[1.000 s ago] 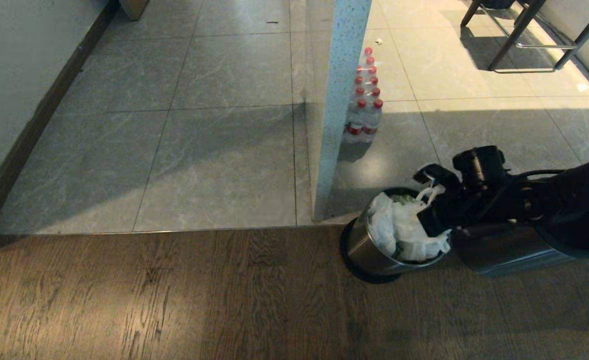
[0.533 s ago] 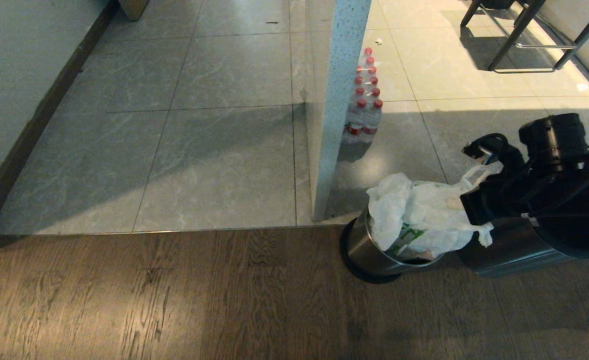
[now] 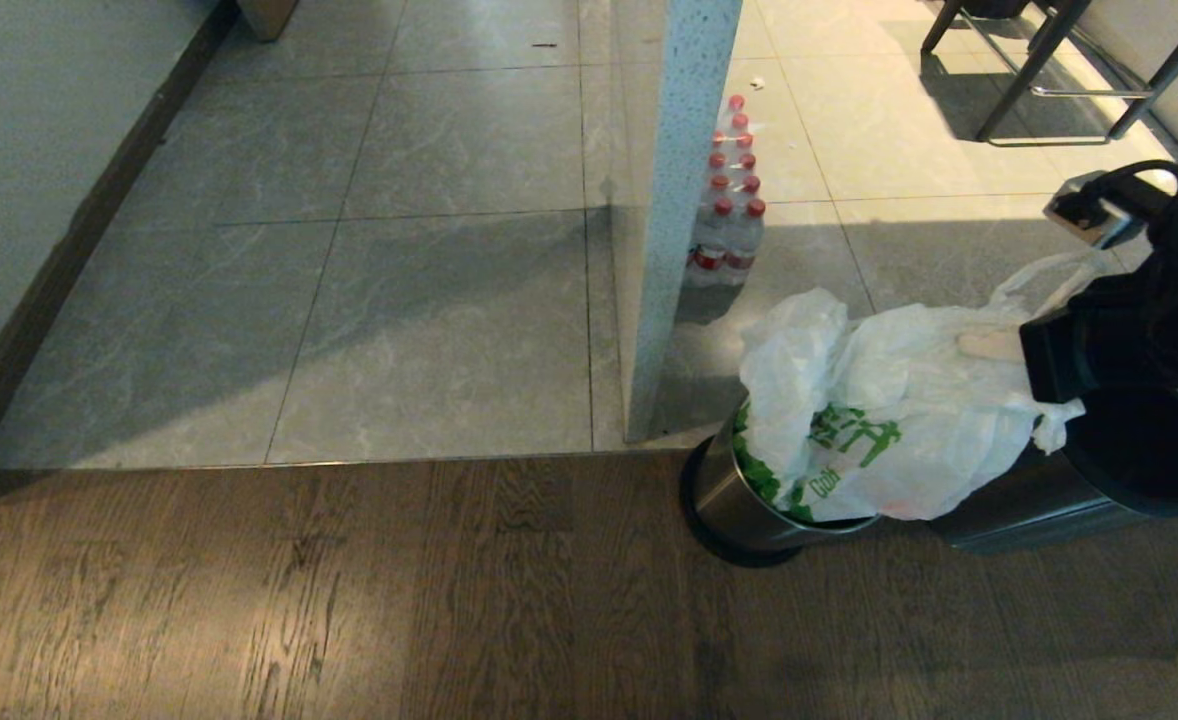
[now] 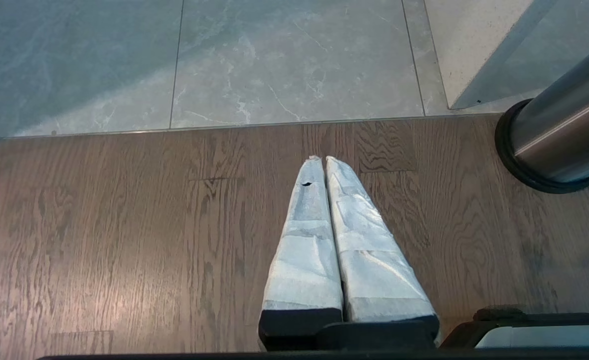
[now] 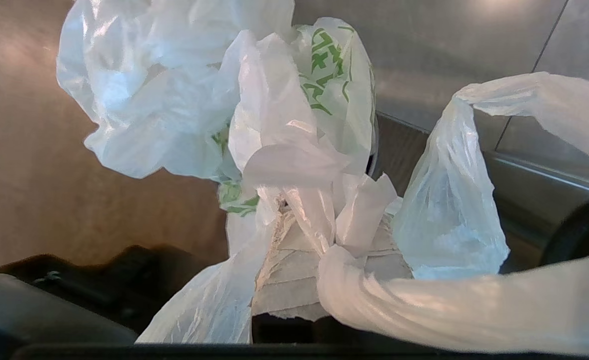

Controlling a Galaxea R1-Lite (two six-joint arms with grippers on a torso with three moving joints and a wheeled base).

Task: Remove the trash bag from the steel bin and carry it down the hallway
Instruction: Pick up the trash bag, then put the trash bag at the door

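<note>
Extraction step under way: right gripper [image 3: 1049,350], at three o'clock in the head view, is clenched on the handles of the trash bag [image 3: 879,400]. The bag bulges mostly above the steel bin [image 3: 724,505], its bottom apparently inside the rim. Next move calls for more lift to clear the rim, then a turn toward the hallway. Compared with a second ago, the bag has risen far out and the gripper sits higher. Left gripper [image 4: 323,165] hangs closed over the wood floor [image 3: 349,600].
</note>
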